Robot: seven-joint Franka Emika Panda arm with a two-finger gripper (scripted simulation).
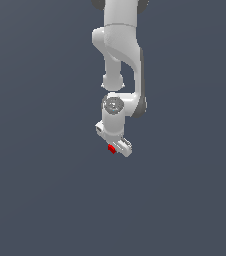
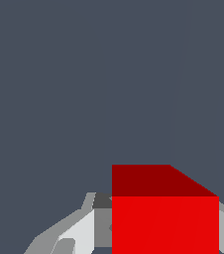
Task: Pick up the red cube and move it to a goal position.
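Tool (image 1: 116, 148): closed on red cube (image 1: 111, 149), fingers (image 2: 77, 233) flanking it.
Cube: fills near wrist view, two faces visible.
Worktop (image 1: 40, 190): plain grey, edges not visible.

Your white arm (image 1: 120, 45) hangs down from above, wrist (image 1: 116, 106) bent. The gripper (image 1: 116, 146) points downward, tilted toward the exterior view's right. Its fingers (image 2: 79, 233) sit clamped against the red cube (image 2: 164, 218), one either side of it.
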